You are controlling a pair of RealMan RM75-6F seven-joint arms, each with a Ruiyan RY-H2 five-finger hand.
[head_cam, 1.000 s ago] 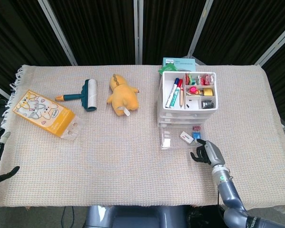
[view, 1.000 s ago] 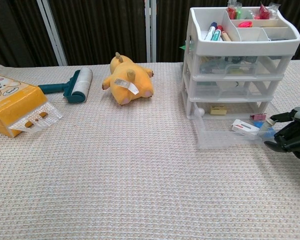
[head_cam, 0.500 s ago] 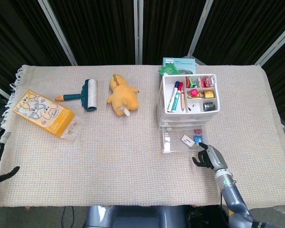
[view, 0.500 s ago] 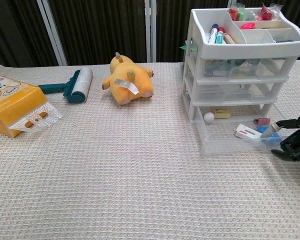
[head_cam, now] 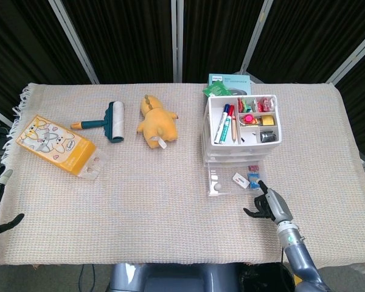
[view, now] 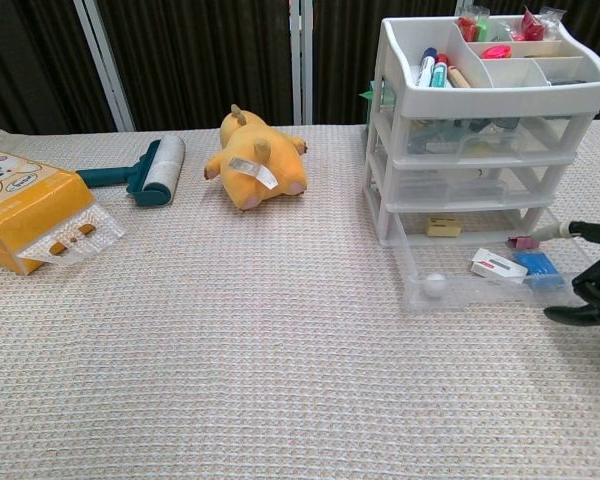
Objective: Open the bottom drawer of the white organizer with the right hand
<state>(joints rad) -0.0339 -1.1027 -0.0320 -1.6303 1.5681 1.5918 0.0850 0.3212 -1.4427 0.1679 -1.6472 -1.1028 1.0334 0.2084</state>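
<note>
I saw the counter [head_cam: 170, 207] under a beige woven cloth [head_cam: 140, 231]. On it lay an orange box [head_cam: 56, 145], a lint roller [head_cam: 107, 120], a yellow plush [head_cam: 157, 123], the white organizer [head_cam: 238, 131] and a green booklet [head_cam: 226, 81] behind it.

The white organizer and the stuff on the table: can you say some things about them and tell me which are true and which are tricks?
1. The bottom drawer of the white organizer is pulled out. True.
2. The right hand holds the yellow plush toy. False: the toy lies alone, far from that hand.
3. A small white ball sits in the open drawer. True.
4. The lint roller lies inside the organizer's top tray. False: it lies on the tablecloth, beside the toy.
</note>
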